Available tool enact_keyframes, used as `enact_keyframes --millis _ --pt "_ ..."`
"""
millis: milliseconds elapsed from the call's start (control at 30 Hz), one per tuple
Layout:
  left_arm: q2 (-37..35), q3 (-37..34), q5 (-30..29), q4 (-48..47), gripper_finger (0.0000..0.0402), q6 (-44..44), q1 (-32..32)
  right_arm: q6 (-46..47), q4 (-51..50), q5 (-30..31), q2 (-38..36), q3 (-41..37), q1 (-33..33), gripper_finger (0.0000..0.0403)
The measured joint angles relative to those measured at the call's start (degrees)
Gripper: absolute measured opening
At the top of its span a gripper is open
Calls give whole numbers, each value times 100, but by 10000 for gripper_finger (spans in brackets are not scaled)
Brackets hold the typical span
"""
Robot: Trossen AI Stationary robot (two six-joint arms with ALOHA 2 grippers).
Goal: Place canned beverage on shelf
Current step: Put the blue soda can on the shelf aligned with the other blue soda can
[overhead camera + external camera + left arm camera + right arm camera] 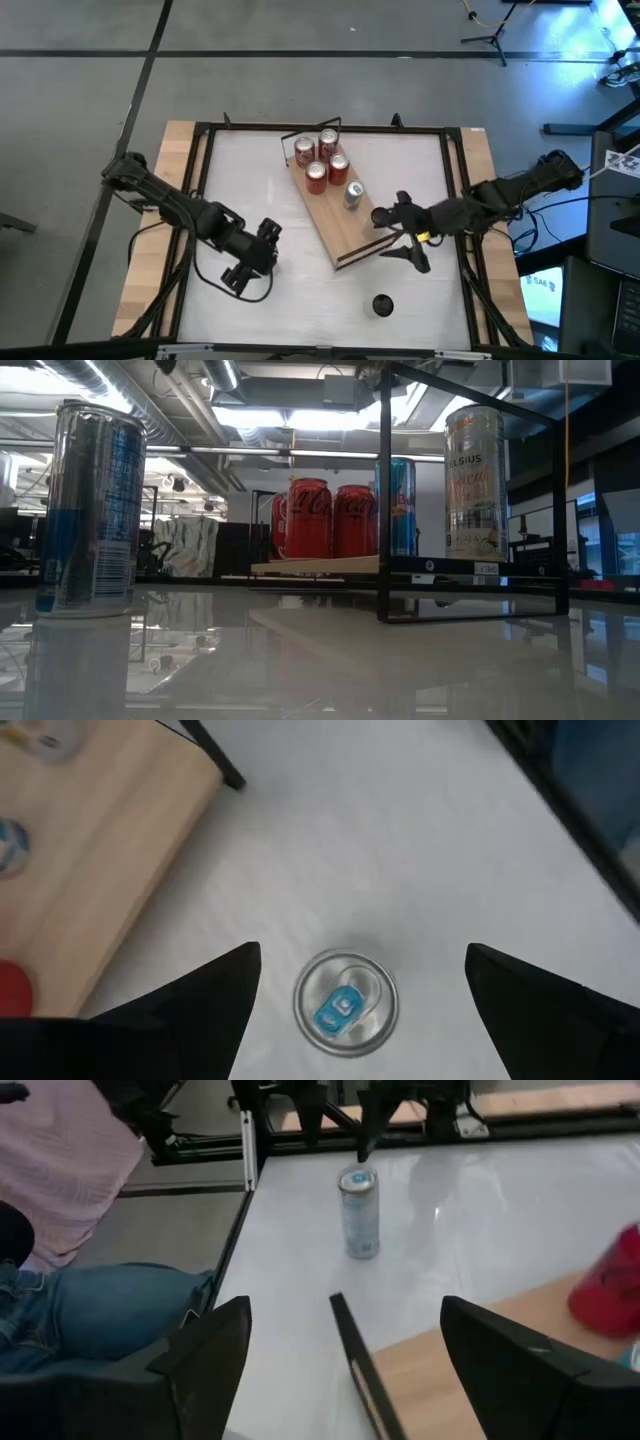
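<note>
The white tabletop (250, 200) sits inside a black frame with bare wood strips along both sides, on a grey floor; in the low view, ceiling ducts and strip lights show in the room beyond, and in the right wrist view a person's jeans-clad leg (90, 1315) is just off the table's edge. The shelf (330, 215), a long light-wood board with thin black wire rails, lies diagonally on the table and carries 4 red cola cans (320, 160) and 2 slim cans. Another slim silver-and-blue beverage can (345, 1003) stands upright on the tabletop, well clear of the shelf's near end. The left gripper (268, 232), fingers spread and empty, hangs beside the shelf's long side. The right gripper (383, 216), also spread and empty, is near the shelf's near end.
</note>
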Motion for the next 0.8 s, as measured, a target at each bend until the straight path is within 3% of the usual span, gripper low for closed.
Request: enact_keyframes --millis 333,800 --pt "507 0 -21 -624 341 157 22 1247 -640 951 86 0 780 321" --pt "972 -2 -219 -652 341 157 112 1448 -679 1046 433 0 895 321"
